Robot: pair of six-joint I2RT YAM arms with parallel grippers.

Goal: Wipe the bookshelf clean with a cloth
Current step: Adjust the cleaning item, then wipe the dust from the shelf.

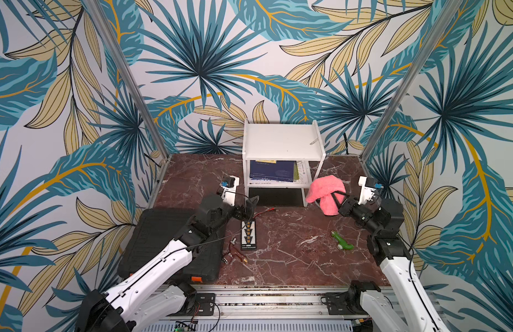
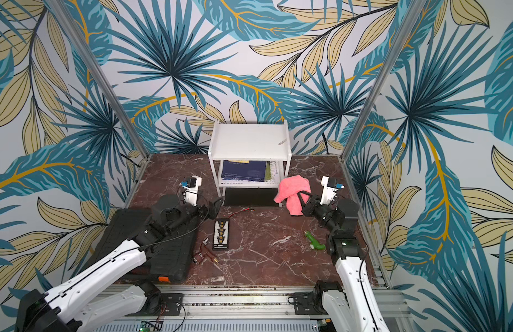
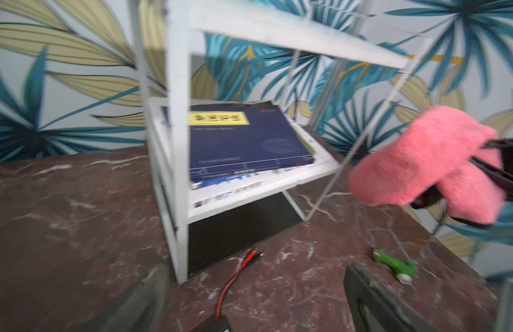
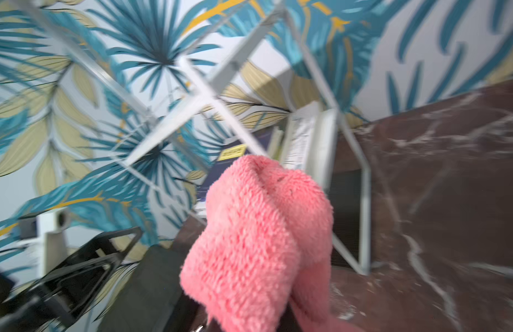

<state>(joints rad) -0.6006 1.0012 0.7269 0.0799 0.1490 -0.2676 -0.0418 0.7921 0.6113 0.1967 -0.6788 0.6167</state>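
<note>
The white bookshelf point(image 1: 281, 140) point(image 2: 249, 140) stands at the back of the marble table, and its legs show in the left wrist view point(image 3: 179, 161) and the right wrist view point(image 4: 241, 57). The pink cloth point(image 1: 324, 189) point(image 2: 292, 188) point(image 3: 427, 161) point(image 4: 264, 230) hangs in the air by the shelf's right front leg. My right gripper point(image 1: 337, 198) point(image 2: 302, 198) is shut on the cloth, which drapes over its jaws. My left gripper point(image 1: 249, 205) point(image 2: 213, 205) point(image 3: 258, 299) is open and empty, high over the table left of the shelf's front.
Blue books point(image 1: 271, 171) lie on the lower shelf, and a small scrap point(image 1: 314, 141) on the top board. On the table are a black ribbed case point(image 1: 163, 244), a connector strip point(image 1: 247, 234), a red wire point(image 1: 266, 212), copper fittings point(image 1: 233, 254) and a green toy point(image 1: 343, 241).
</note>
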